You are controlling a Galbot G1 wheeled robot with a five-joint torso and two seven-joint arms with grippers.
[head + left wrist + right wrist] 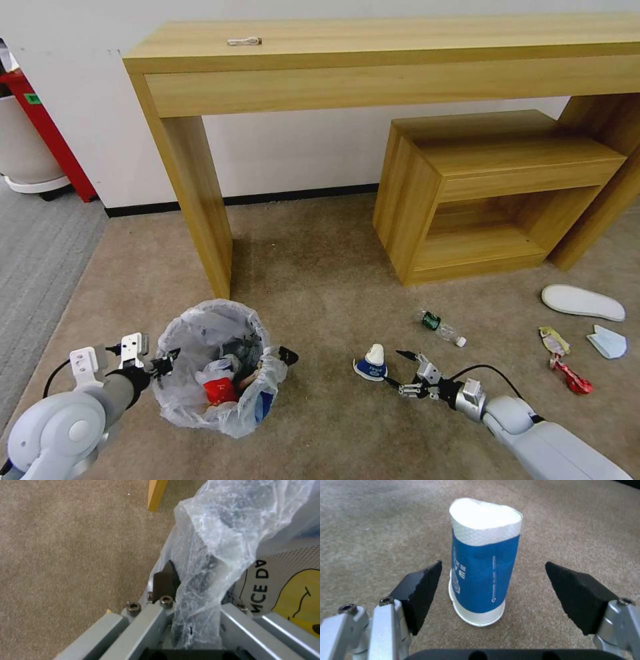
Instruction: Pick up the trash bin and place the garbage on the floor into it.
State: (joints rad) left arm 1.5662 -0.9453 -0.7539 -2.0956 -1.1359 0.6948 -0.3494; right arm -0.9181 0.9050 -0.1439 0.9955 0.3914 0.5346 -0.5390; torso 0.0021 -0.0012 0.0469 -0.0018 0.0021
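The trash bin (248, 410), lined with a crinkled clear bag, sits low over the beige floor (320, 280) by the desk leg. My left gripper (167, 363) is shut on its rim and bag (213, 542). In the left wrist view one dark fingertip (165, 578) presses against the plastic. Some garbage lies inside the bin, including a red packet (217, 390). A blue-white paper cup (370, 363) stands upside down on the carpet. My right gripper (400, 370) is open, and the cup (483, 562) sits between its pads (420, 592), apart from both.
A small bottle (441, 327), a white slipper (582, 301), a candy wrapper (553, 340), a red wrapper (572, 377) and a light-blue face mask (608, 341) lie to the right. The wooden desk leg (200, 200) and a low cabinet (480, 193) stand behind. Grey ribbed carpet (40, 253) lies left.
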